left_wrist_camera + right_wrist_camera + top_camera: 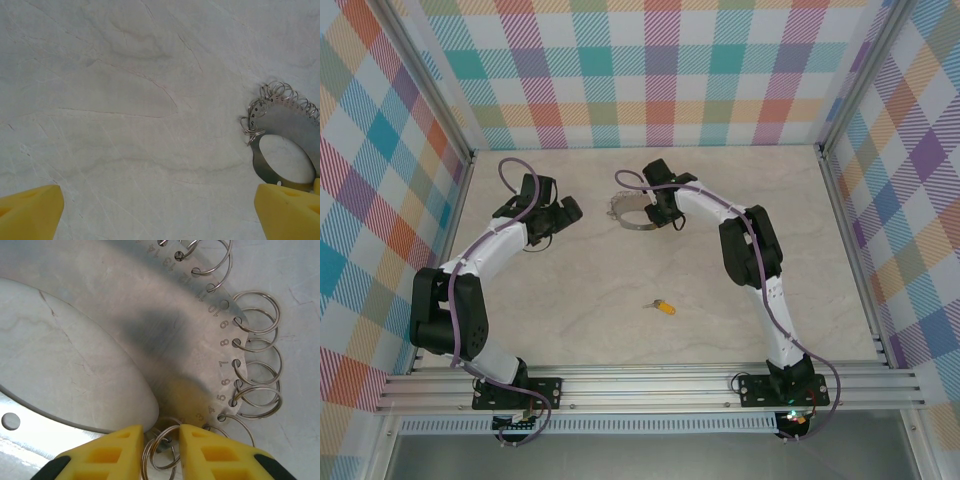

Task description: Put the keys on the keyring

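The keyring [632, 222] is a flat silver metal plate with a large oval hole in it, and numbered holes along one edge that carry several wire split rings [257, 330]. It lies on the table at the back centre. My right gripper [161, 440] is down on its right end, and its yellow fingers [117, 452] are pressed against a small bunch of split rings between them. In the top view that gripper [658, 212] sits right over the keyring. One key [665, 306] with a yellow-orange head lies alone mid-table. My left gripper [157, 212] hangs open to the left of the keyring [282, 122].
Checked cloth walls on metal posts [470, 150] close in the pale marble-look table [570, 310] at the back and both sides. A rail [640, 385] runs along the near edge by both arm bases.
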You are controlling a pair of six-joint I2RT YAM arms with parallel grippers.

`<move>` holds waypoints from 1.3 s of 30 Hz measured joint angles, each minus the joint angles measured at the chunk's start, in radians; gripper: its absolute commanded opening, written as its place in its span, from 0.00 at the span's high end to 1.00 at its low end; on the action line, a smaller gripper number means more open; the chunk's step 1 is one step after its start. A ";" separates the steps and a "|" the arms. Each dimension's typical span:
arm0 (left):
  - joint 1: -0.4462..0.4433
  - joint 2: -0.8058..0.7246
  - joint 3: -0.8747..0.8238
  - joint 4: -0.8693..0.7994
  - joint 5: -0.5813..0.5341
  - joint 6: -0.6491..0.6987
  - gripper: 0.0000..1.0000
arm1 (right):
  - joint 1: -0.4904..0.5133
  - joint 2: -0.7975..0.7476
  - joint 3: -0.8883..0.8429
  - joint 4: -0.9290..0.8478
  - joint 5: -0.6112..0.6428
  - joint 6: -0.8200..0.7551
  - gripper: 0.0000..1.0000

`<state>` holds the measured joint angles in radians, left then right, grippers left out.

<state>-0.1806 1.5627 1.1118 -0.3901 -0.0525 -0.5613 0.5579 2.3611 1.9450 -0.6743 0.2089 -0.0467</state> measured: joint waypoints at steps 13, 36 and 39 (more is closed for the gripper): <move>0.000 0.000 0.000 0.000 0.008 0.000 0.03 | 0.000 0.000 -0.002 0.015 0.026 -0.014 1.00; 0.000 -0.112 -0.119 0.009 0.119 -0.033 0.03 | 0.008 -0.263 -0.291 0.028 -0.392 0.003 1.00; 0.000 -0.136 -0.142 0.014 0.127 -0.044 0.03 | 0.017 -0.259 -0.304 0.012 -0.406 0.000 1.00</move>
<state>-0.1802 1.4269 0.9703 -0.3756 0.0742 -0.6052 0.5751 2.1021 1.6413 -0.6624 -0.1970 -0.0471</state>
